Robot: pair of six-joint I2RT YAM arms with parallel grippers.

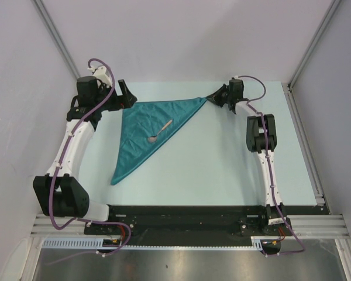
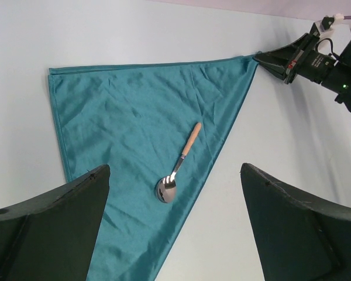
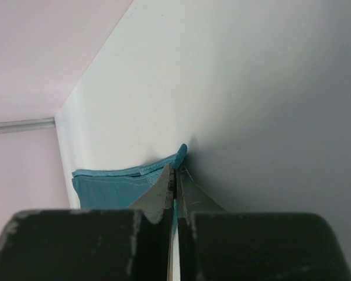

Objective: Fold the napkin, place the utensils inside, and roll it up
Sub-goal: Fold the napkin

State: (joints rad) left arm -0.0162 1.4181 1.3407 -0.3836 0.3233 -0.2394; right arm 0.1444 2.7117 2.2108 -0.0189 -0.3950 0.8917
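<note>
One napkin (image 1: 141, 132), folded into a triangle, is lying flat on the surface (image 1: 222, 170), its nearest tip pointing toward 7 o'clock in the top view. One spoon (image 1: 161, 132) and one fork, stacked together, are resting on it beside the long right edge, bowl toward 7 o'clock and handle toward 1 o'clock. Farther back, two end effectors are sitting at the cloth's far corners. The left end effector (image 1: 127, 96), at 10 o'clock, is standing wide apart and holding nothing. Its wrist view is showing both fingers (image 2: 58, 222) spread, with the spoon and fork between them. The right end effector (image 1: 212, 97), at 2 o'clock, is pinching the corner. Only its wrist view is showing stacked cloth layers caught between the closed fingers (image 3: 158, 196).
</note>
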